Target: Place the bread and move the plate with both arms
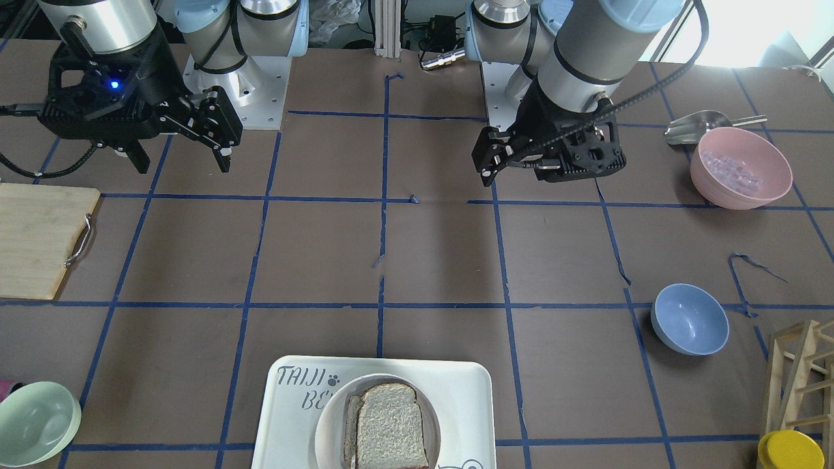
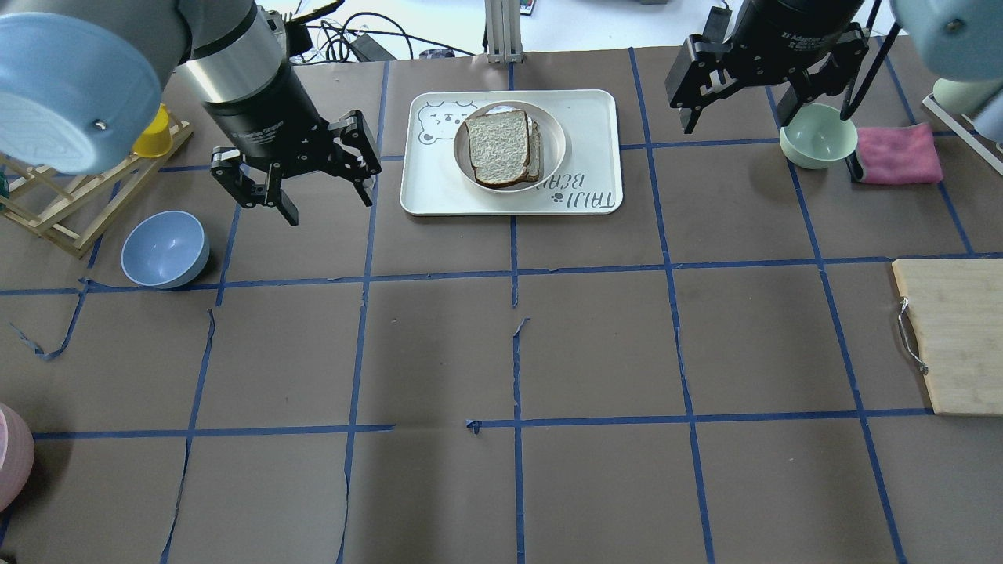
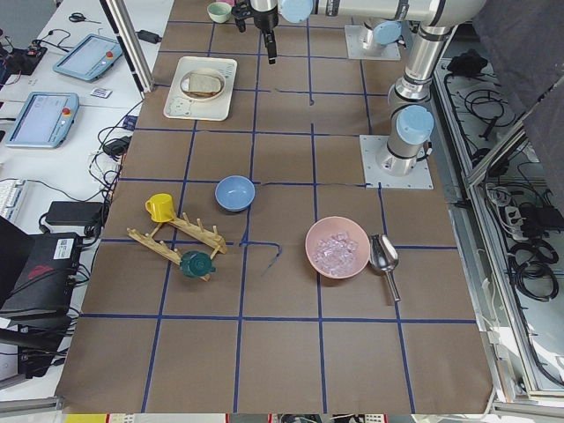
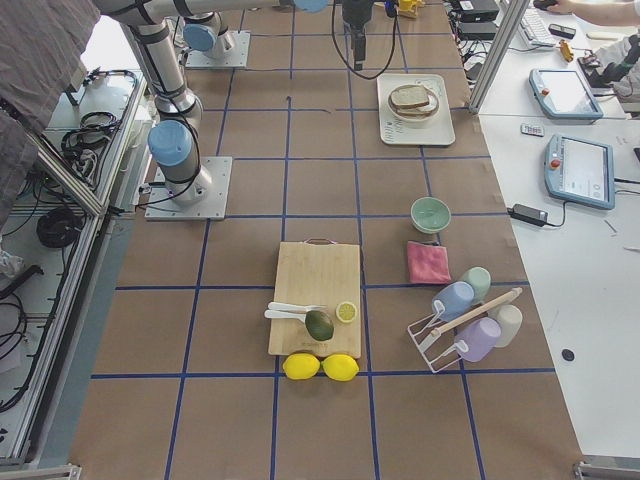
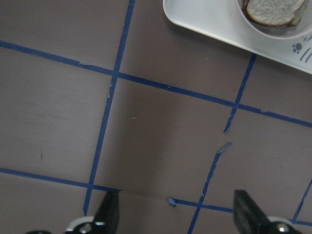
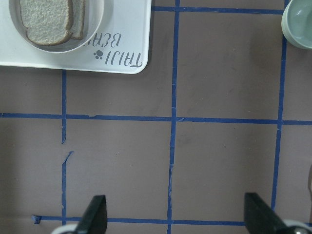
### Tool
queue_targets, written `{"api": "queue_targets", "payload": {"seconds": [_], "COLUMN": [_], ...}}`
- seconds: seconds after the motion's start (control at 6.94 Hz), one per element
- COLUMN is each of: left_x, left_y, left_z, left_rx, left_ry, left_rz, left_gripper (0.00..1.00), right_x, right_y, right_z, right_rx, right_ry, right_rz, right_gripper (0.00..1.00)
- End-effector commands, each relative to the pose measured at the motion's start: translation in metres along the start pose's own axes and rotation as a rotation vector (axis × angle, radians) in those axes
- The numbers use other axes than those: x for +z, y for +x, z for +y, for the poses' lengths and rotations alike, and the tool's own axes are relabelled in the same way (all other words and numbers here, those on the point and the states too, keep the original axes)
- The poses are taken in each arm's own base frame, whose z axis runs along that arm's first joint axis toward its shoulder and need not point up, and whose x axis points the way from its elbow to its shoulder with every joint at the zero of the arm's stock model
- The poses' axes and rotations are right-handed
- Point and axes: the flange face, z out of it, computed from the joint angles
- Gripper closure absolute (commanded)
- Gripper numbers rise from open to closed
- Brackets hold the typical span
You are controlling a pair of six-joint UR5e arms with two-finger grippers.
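Observation:
The bread [image 2: 497, 147], a domed slice with dark brown crust, lies on the round cream plate [image 2: 553, 129] on top of a second slice whose edge [image 2: 537, 149] shows beside it. The plate stands on the white "TAIJI BEAR" tray [image 2: 595, 117] at the table's far middle. My left gripper [image 2: 329, 200] is open and empty, hanging above the table left of the tray. My right gripper [image 2: 736, 113] is open and empty, above the table right of the tray. The left wrist view shows the bread [image 5: 273, 10] at the top right; the right wrist view shows it [image 6: 46, 19] at the top left.
A mint-green bowl [image 2: 816, 135] and a pink cloth [image 2: 897, 153] lie beside the right gripper. A blue bowl [image 2: 164, 249], a wooden rack [image 2: 70, 204] and a yellow cup [image 2: 153, 135] are on the left. A cutting board [image 2: 952, 337] is on the right. A pink bowl [image 1: 741, 166] stands near the left arm's base.

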Motion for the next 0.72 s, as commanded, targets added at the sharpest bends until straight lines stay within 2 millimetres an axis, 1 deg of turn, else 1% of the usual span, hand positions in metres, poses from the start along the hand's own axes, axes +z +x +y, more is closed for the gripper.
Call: {"api": "queue_targets", "payload": {"seconds": [0.0,0.14,0.29,0.43,0.58], "left_x": [-0.016,-0.018,-0.017,-0.031,-0.035], "left_y": [-0.013,-0.012,-0.009,-0.006,-0.003], "left_z": [0.01,0.004,-0.009,-0.021,-0.032], "left_rx": [0.097,0.096,0.086,0.061,0.05], "left_ry": [0.048,0.062,0.071,0.096,0.104], "left_rz": [-0.077,-0.068,-0.066,-0.062,-0.06], "left_gripper": [0.0,0.0,0.0,0.0,0.0], "right_x": [0.0,0.0,0.0,0.0,0.0], "right_y": [0.0,0.0,0.0,0.0,0.0], "right_z": [0.0,0.001,0.001,0.001,0.001], "right_rx": [0.0,0.0,0.0,0.0,0.0], "right_ry": [0.0,-0.005,-0.005,-0.005,-0.005], "right_rz": [-0.001,-0.001,0.0,0.0,0.0], "right_gripper": [0.0,0.0,0.0,0.0,0.0]}}
